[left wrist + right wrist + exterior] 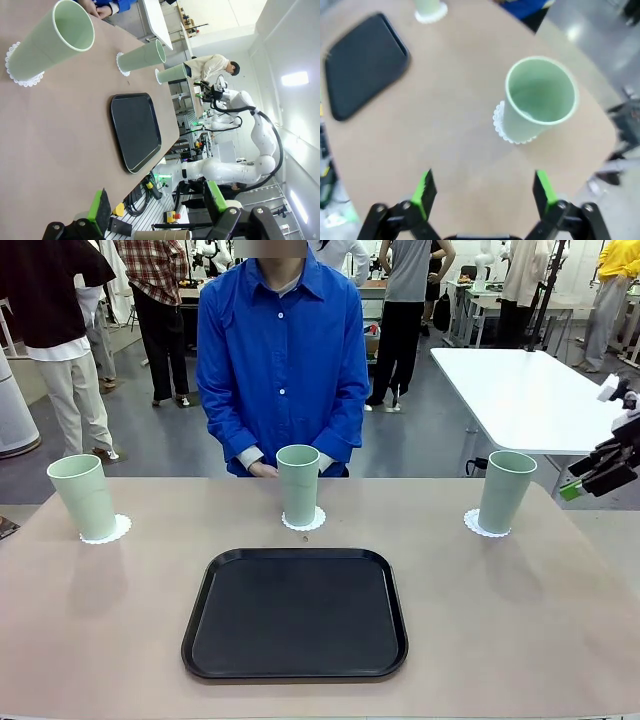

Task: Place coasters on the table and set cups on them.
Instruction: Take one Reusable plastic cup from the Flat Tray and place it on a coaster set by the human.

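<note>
Three mint-green cups stand upright on the beige table (120,640), each on a lacy white coaster. The left cup (82,496) has its coaster (108,531) under it, and so do the middle cup (298,483) and the right cup (506,490). My right gripper (592,478) hovers off the table's right edge, to the right of the right cup. In its wrist view the right gripper (485,189) is open above the table, with that cup (537,100) ahead of it. My left gripper (157,202) is open and holds nothing; the nearest cup (55,40) stands large at the top left of its wrist view.
A black tray (295,613) lies at the table's near middle, with nothing on it. A person in a blue shirt stands at the far side, hands (262,469) resting just behind the middle cup. A white table (520,390) stands back right.
</note>
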You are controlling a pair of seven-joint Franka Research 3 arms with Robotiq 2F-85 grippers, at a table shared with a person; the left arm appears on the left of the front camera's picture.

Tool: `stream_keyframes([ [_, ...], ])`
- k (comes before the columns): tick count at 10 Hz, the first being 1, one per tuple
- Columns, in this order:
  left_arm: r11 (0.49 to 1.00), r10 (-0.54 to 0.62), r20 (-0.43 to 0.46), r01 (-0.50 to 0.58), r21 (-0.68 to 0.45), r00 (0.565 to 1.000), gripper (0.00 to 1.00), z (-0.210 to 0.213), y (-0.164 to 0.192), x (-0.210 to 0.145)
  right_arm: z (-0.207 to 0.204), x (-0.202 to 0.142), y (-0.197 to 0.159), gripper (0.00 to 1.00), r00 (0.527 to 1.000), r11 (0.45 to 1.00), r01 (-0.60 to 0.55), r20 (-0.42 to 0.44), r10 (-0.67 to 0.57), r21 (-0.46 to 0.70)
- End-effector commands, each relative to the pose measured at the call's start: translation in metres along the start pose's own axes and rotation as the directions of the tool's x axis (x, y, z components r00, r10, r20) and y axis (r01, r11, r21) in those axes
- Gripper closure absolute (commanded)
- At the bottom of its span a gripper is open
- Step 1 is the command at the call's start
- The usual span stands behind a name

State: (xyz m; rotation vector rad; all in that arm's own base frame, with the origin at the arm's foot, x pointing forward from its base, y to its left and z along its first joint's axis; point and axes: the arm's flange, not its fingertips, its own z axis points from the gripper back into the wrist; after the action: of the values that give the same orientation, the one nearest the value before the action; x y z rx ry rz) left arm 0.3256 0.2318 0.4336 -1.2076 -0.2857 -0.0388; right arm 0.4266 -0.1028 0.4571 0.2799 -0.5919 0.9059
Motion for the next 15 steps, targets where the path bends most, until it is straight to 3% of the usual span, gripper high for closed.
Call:
stream_keyframes([
  [1,1.0,-0.007,0.002,0.007,-0.009,1.0,0.0,0.002,-0.001,-0.002,0.009,0.03,0.04,0.0,0.994,0.997,0.027,-0.101,-0.034,-0.067],
  [3,1.0,-0.007,0.002,0.007,-0.009,1.0,0.0,0.002,-0.001,-0.002,0.017,0.06,0.068,0.0,0.969,0.988,0.032,-0.236,-0.067,-0.152],
  [4,1.0,-0.007,0.002,0.007,-0.009,1.0,0.0,0.002,-0.001,-0.002,0.018,0.071,0.074,0.0,0.963,0.986,0.036,-0.257,-0.077,-0.161],
  [5,1.0,-0.007,0.002,0.007,-0.009,1.0,0.0,0.002,-0.001,-0.002,0.016,0.077,0.071,0.0,0.964,0.987,0.044,-0.253,-0.082,-0.153],
  [6,1.0,-0.007,0.002,0.007,-0.009,1.0,0.0,0.002,-0.001,-0.002,0.023,0.066,0.065,0.0,0.979,0.988,0.012,-0.198,-0.043,-0.157],
  [15,1.0,-0.007,0.002,0.007,-0.009,1.0,0.0,0.002,-0.001,-0.002,0.023,0.066,0.065,0.0,0.979,0.988,0.012,-0.198,-0.043,-0.157],
])
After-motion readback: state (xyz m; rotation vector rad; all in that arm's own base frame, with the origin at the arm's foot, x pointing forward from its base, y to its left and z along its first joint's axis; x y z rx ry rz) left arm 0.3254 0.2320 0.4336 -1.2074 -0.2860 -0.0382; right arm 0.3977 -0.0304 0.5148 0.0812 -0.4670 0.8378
